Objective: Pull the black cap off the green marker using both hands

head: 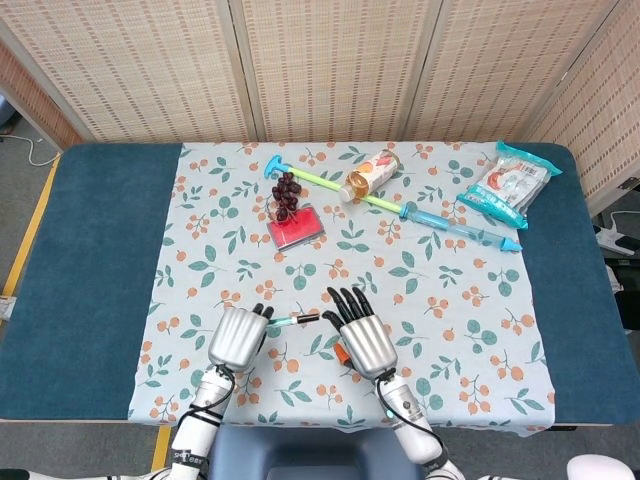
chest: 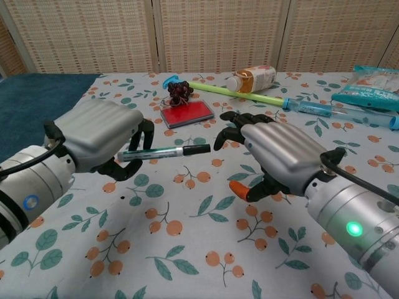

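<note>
My left hand (head: 239,337) (chest: 103,137) grips the green marker (chest: 153,152) by its barrel, lifted above the cloth and lying roughly level. Its black cap (chest: 196,149) (head: 308,318) points toward my right hand. My right hand (head: 360,330) (chest: 274,152) hovers just right of the cap with its fingers spread, fingertips (chest: 223,138) close to the cap's end but apart from it. Nothing is in that hand.
On the far half of the floral cloth (head: 430,300) lie a red case (head: 296,227) with dark grapes (head: 286,192), a tipped bottle (head: 368,173), a long green and blue tube (head: 430,217) and a snack bag (head: 508,185). Blue table (head: 100,260) borders the cloth.
</note>
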`<state>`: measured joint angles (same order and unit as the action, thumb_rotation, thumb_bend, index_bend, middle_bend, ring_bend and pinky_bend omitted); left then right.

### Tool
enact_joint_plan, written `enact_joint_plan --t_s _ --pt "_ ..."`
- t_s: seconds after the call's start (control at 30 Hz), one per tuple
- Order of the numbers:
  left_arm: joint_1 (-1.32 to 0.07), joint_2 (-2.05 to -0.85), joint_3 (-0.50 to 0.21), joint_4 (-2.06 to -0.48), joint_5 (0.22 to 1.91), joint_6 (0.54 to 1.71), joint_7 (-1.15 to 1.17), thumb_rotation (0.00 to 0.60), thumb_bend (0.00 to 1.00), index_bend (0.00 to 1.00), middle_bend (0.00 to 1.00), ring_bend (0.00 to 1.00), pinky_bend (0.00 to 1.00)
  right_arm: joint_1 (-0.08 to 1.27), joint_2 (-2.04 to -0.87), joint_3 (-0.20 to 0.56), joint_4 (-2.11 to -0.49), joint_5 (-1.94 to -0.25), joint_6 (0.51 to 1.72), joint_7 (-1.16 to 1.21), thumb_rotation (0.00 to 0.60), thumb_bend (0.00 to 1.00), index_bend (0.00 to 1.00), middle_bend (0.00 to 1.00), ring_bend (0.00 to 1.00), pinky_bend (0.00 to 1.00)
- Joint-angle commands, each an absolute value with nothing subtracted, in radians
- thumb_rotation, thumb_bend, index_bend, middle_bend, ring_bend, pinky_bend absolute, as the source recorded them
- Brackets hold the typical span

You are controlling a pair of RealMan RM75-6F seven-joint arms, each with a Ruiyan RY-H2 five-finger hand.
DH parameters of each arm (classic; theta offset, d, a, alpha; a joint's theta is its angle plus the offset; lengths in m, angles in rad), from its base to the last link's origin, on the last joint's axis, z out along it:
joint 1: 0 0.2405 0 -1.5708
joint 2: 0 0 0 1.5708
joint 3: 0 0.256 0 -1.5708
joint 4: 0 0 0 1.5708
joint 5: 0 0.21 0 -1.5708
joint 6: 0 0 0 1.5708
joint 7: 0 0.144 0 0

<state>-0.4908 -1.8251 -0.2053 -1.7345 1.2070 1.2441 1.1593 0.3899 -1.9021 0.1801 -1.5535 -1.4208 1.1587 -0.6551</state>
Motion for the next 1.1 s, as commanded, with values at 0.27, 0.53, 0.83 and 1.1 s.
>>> enact_joint_plan --t_s 0.27,0.53,0.83,1.1 --pt "-0.528 -1.842 -0.171 -1.709 1.170 1.244 1.155 0.600 0.60 0.90 1.00 0.91 1.00 0.411 -1.915 0.177 -1.527 -1.472 1.231 -0.589 0.600 0.24 0.35 0.00 0.00 0.00" --pt "-0.558 -1.864 -0.162 -1.686 1.188 1.255 1.126 0.600 0.60 0.90 1.00 0.91 1.00 0.431 -1.944 0.160 -1.494 -1.461 1.226 -0.587 0.600 0.24 0.43 0.01 0.00 0.00" --pt "-0.576 -1.861 -0.149 -1.683 1.195 1.262 1.099 0.600 0.60 0.90 1.00 0.91 1.00 0.444 -1.957 0.164 -1.471 -1.447 1.237 -0.587 0.600 0.24 0.46 0.01 0.00 0.00" --pt "-0.593 -1.863 -0.139 -1.668 1.203 1.258 1.077 0.600 0.60 0.90 1.00 0.91 1.00 0.453 -1.966 0.167 -1.449 -1.440 1.248 -0.578 0.600 0.24 0.49 0.02 0.00 0.00"
